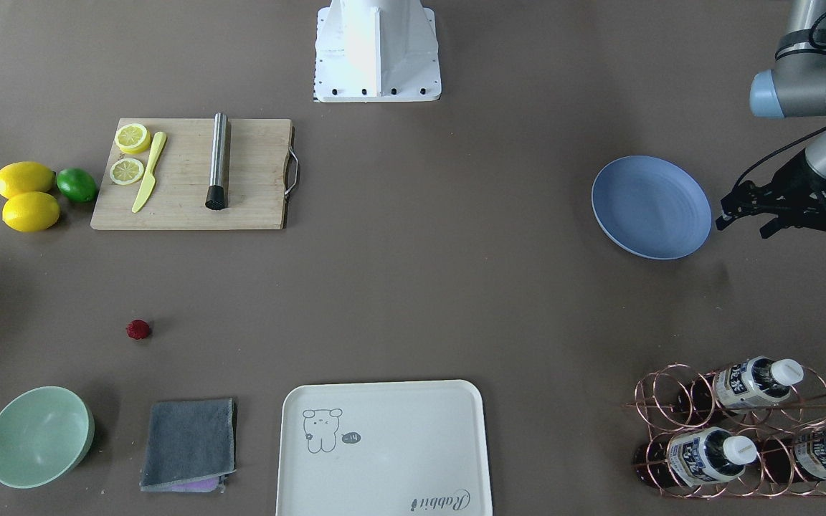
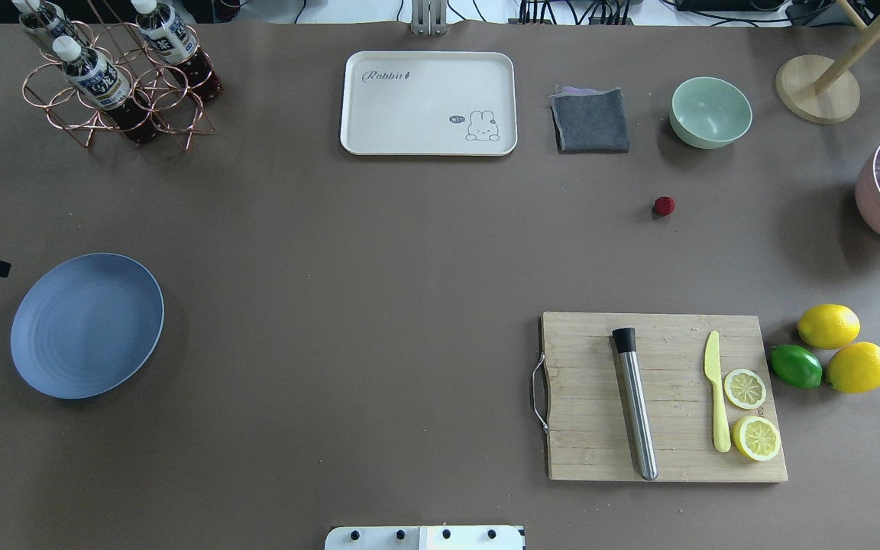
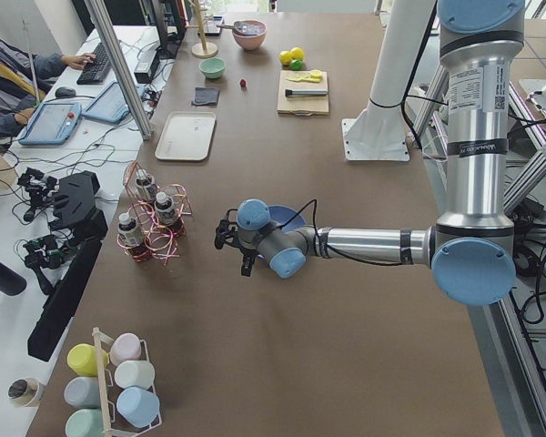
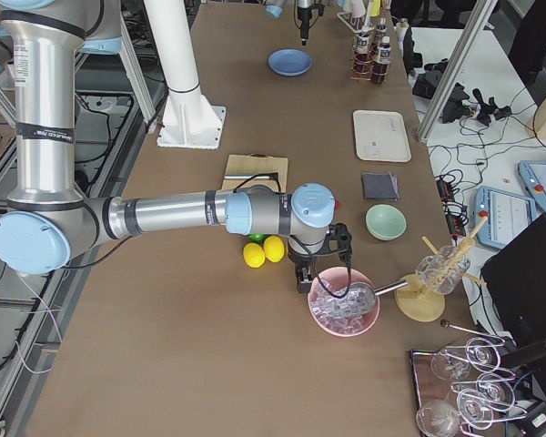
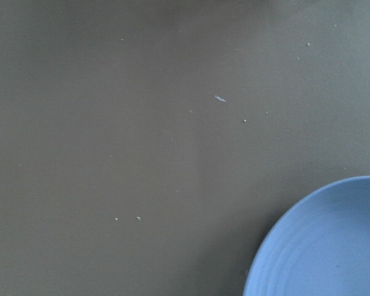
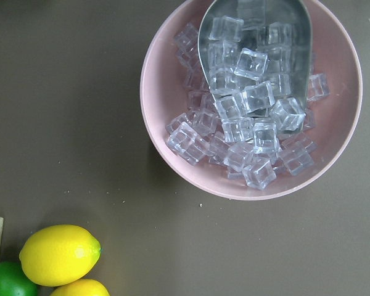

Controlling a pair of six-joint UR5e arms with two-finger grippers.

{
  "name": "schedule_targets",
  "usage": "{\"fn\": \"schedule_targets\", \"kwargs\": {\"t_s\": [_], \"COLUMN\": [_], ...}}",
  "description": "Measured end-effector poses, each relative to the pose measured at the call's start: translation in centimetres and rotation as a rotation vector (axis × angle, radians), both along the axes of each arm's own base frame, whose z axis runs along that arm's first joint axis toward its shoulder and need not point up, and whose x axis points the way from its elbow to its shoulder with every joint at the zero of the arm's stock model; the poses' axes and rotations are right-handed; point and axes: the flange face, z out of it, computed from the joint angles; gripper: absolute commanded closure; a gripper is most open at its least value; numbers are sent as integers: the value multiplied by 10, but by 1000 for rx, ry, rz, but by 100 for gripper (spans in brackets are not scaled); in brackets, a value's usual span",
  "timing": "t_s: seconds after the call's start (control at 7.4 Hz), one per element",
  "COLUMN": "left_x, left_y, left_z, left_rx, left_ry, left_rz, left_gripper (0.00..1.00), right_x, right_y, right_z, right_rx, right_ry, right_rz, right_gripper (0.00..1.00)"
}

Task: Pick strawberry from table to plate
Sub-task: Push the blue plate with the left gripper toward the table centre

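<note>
A wide brown table (image 2: 379,252) fills every view, with desks and cables beyond its far edge.

The strawberry (image 2: 664,205) lies bare on the table on the robot's right half, apart from everything. Nearest to it are the green bowl (image 2: 710,112) and the grey cloth (image 2: 590,120) on the far side, with the cutting board (image 2: 661,397) on the near side and the lemons (image 2: 828,326) past the board. The plate (image 2: 87,325) sits well apart at the left end, and nothing lies in it.

So none of the task looks done. The reach, the grasp, the carry across the table and the release all seem to be left.

The left gripper (image 1: 743,223) hangs just beside the plate's outer rim, its forearm stretched low and level over the table. Its jaws look spread and hold nothing. Its wrist camera looks straight down on bare table, with the plate's edge in one corner.

The right gripper (image 4: 302,278) points down between the lemons and the pink bowl (image 6: 253,98) of ice. Its jaws stand wide open. It looks the better placed for the strawberry.
</note>
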Motion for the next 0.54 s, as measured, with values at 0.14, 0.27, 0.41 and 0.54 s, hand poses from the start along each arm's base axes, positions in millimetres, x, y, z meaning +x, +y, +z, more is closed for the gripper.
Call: {"fn": "schedule_targets", "kwargs": {"t_s": [0.14, 0.27, 0.41, 0.54], "left_x": [15, 24, 31, 39], "left_y": [0, 3, 8, 15], "left_z": [-2, -2, -2, -2], "left_rx": [-2, 9, 22, 35], "left_ry": [8, 15, 20, 28], "left_rz": [0, 1, 11, 31], "left_gripper": [16, 19, 24, 27], "right_x": [0, 0, 0, -1], "right_y": [0, -1, -2, -3], "right_z": [-1, -2, -3, -4], "right_rx": [1, 2, 4, 5], "right_ry": [-1, -1, -1, -1], "right_rz": [1, 1, 2, 2], "right_gripper": [0, 0, 0, 0]}}
